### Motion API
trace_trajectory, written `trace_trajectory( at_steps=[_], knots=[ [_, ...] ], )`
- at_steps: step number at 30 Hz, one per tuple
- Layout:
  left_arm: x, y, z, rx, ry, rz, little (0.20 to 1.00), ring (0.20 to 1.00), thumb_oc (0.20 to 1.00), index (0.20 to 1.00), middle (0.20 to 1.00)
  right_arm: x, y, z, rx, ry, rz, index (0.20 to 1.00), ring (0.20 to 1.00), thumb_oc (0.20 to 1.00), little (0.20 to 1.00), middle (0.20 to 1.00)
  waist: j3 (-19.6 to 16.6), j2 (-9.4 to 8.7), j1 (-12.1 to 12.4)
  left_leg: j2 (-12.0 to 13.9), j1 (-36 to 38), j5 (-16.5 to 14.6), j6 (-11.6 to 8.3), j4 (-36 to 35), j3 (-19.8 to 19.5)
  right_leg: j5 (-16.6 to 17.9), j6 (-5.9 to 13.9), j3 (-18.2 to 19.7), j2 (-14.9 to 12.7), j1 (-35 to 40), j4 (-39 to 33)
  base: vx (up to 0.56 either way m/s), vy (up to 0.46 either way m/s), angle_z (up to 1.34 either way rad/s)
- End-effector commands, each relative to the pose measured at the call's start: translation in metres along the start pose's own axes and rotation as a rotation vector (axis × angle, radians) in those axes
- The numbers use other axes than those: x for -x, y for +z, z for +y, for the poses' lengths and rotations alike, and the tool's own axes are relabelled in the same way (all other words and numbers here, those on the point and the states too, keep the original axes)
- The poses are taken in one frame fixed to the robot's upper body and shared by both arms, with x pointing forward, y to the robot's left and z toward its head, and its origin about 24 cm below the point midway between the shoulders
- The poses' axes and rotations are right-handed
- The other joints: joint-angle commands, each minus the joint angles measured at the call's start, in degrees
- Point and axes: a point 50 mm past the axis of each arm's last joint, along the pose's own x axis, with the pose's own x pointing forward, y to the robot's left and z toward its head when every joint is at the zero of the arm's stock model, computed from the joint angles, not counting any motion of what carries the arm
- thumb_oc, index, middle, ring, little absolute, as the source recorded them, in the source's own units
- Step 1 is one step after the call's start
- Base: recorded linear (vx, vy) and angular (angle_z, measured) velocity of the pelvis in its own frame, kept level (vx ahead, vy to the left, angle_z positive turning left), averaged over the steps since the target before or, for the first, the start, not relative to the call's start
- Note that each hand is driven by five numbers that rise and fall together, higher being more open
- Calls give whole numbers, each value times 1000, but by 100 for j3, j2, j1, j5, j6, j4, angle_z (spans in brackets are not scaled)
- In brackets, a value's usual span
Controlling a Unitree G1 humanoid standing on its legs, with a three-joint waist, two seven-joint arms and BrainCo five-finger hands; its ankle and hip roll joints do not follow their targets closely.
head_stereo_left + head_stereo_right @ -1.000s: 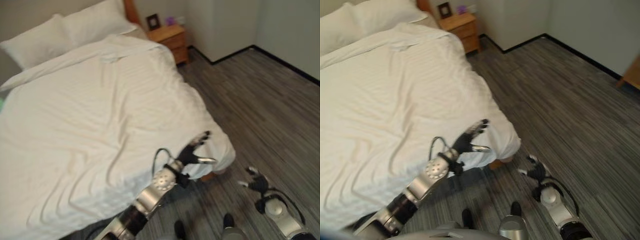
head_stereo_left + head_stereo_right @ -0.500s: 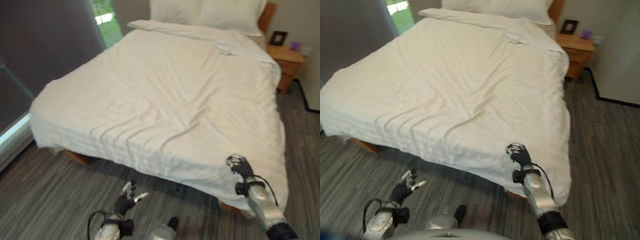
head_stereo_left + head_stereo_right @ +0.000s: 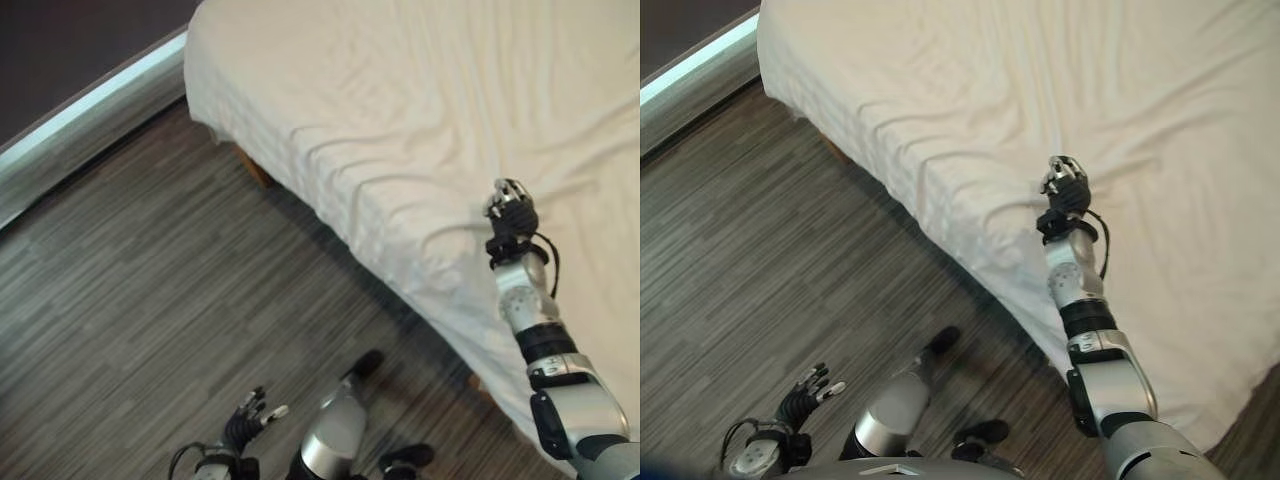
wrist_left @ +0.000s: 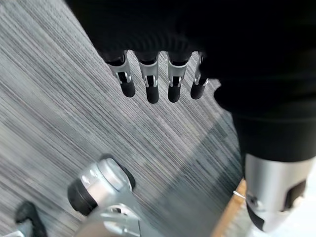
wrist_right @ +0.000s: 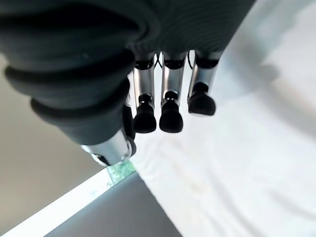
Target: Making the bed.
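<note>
White, wrinkled duvet covers the one bed, which fills the head view from 11 to 3 o'clock. Right hand hovers over the duvet's near edge at about 3 o'clock, fingers loosely curled and holding nothing. Left hand hangs low at 7 o'clock above the grey striped wood floor, fingers relaxed and empty. One pale baseboard strip runs at 10 o'clock.

- Soft, even light is falling across the white bed cover, showing its wrinkles.
- Motion blur is smearing the striped floor.
- The bed is casting shadow beneath its edge.
</note>
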Motion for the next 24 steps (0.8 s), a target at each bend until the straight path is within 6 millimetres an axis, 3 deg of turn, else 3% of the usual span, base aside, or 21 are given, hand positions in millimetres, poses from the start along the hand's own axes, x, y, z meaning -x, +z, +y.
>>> trace_trajectory(
  at_steps=[1,2,4,5,7,8,9,11,12,16,17,18,20,21,22,24],
  knots=[
    [-13,25,-6,21,3,-106,1000,1000,1000,1000,1000,0,9,-2,246,-20,-73,200,200,200,200,200,219,210,-177,-77,-19,-273,-113,-225,522,-766,-403,503,124,-339,355,-26,73,-3],
    [-13,25,-6,21,3,-106,1000,1000,1000,1000,1000,0,9,-2,247,-20,-73,200,200,200,200,200,209,205,-174,-77,-31,-271,-112,-225,524,-769,-404,506,121,-355,364,-59,119,-16],
    [-15,31,-15,28,-34,-130,1000,1000,1000,1000,1000,6,-1,-37,342,-108,4,200,200,200,200,200,292,392,-353,-128,-267,-285,-70,-225,650,-724,-347,597,-8,-769,613,-53,135,-18],
    [-15,31,-16,29,-36,-130,1000,1000,1000,1000,1000,6,0,-38,343,-108,4,200,200,200,200,200,277,394,-340,-131,-282,-283,-65,-225,659,-730,-343,608,-20,-798,639,-33,138,-10],
    [-18,38,-19,30,-61,-153,1000,1000,1000,1000,1000,23,-3,-95,317,-281,74,200,200,200,200,200,318,488,-614,-167,-332,-340,-30,-225,807,-663,-291,843,-132,-968,690,-7,138,-16],
    [-18,38,-19,30,-64,-150,1000,1000,1000,1000,1000,29,-1,-112,294,-337,83,200,200,200,200,200,307,501,-664,-185,-313,-362,-19,-225,851,-637,-275,909,-151,-977,670,19,71,-19],
    [-18,38,-20,28,-66,-149,1000,1000,1000,1000,1000,29,-1,-113,293,-338,83,200,200,200,200,200,305,501,-646,-186,-309,-364,-16,-225,860,-633,-273,918,-153,-976,667,24,71,-22],
    [-21,43,-17,32,-72,-155,1000,1000,1000,1000,1000,54,9,-162,227,-498,84,200,200,200,200,200,316,519,-960,-210,-190,-482,12,-225,1037,-499,-189,1110,-216,-913,530,30,139,-23],
    [-22,46,-16,22,-74,-160,1000,1000,1000,1000,1000,61,13,-174,241,-518,88,200,200,200,200,200,312,517,-1062,-207,-129,-537,20,-225,1119,-449,-153,1159,-236,-873,474,36,164,-19],
    [-27,62,-17,13,-84,-207,1000,1000,1000,1000,1000,87,24,-198,284,-542,81,200,200,200,200,200,278,417,-1555,-158,241,-742,61,-225,1460,-177,-28,1463,-277,-675,182,35,95,-30],
    [-27,62,-17,12,-85,-205,1000,1000,1000,1000,1000,89,23,-199,285,-544,82,200,200,200,200,200,286,419,-1538,-158,262,-749,64,-225,1473,-167,-23,1476,-275,-655,167,53,50,-74],
    [-30,71,-22,-11,-100,-231,1000,1000,1000,1000,1000,94,31,-202,308,-560,45,200,200,200,200,200,217,348,-1759,-124,447,-843,96,-225,1619,-83,11,1621,-260,-519,17,52,43,-75],
    [-31,78,-25,-28,-109,-251,1000,1000,1000,1000,1000,101,31,-206,316,-581,38,200,200,200,200,200,223,335,-1840,-119,517,-762,148,-225,1744,107,6,1619,-279,-469,-84,-23,80,-58],
    [-34,88,-32,-45,-129,-281,1000,1000,1000,1000,1000,109,32,-209,325,-606,21,200,200,200,200,200,106,256,-2049,-105,687,-850,183,-225,1864,171,33,1754,-255,-318,-241,-29,57,-54],
    [-34,87,-32,-46,-129,-280,1000,1000,1000,1000,1000,109,32,-209,325,-607,21,200,200,200,200,200,115,255,-2039,-104,702,-854,184,-225,1872,177,34,1761,-252,-302,-254,95,21,-70],
    [-36,97,-40,-77,-152,-308,1000,1000,1000,1000,1000,123,31,-217,382,-632,45,200,200,200,200,200,-61,118,-2316,-81,959,-948,231,-225,2013,217,48,1911,-217,-66,-439,69,-3,-55]
  ],
)
